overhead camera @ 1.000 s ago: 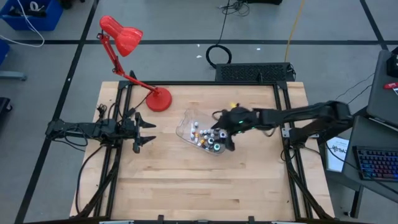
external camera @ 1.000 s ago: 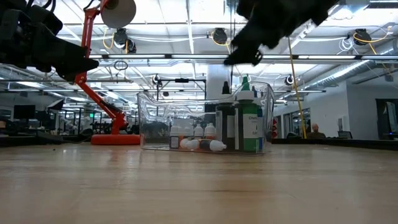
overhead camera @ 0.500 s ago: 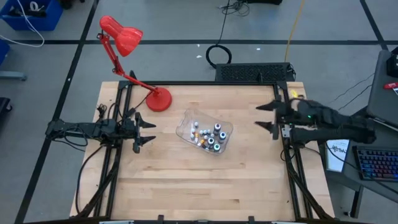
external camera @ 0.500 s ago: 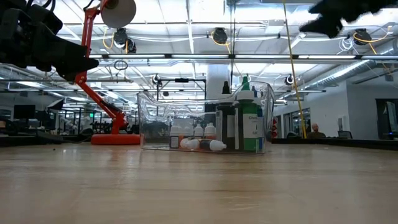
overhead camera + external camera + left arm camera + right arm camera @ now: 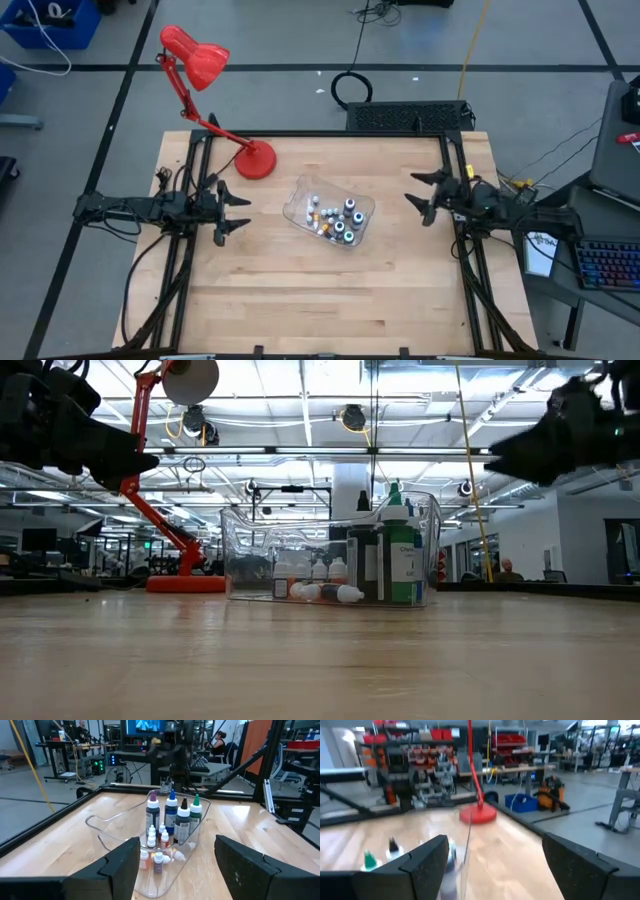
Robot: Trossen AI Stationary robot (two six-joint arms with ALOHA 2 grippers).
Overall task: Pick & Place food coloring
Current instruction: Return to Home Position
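The food coloring (image 5: 172, 814) is a row of small upright dropper bottles, tinted purple, blue, dark and green. They stand on their bases in a clear plastic tub (image 5: 328, 214) mid-table, with several smaller bottles (image 5: 156, 849) beside them. My left gripper (image 5: 243, 211) stays open and level to the left of the tub, pointing at it and well clear of it. My right gripper (image 5: 414, 195) is open and level near the table's right edge. It also points toward the tub, with nothing between its fingers.
A red desk lamp stands with its base (image 5: 256, 160) at the far left of the table, its head (image 5: 193, 54) reaching beyond the far edge. Black frame rails (image 5: 462, 215) run along the left and right edges. Bare wood (image 5: 320, 290) lies toward the near edge.
My right gripper has drawn back from over the tub toward the table's right edge. It has tipped from slanting downward to level, and it has stayed open. The bottles and tub have kept their place.
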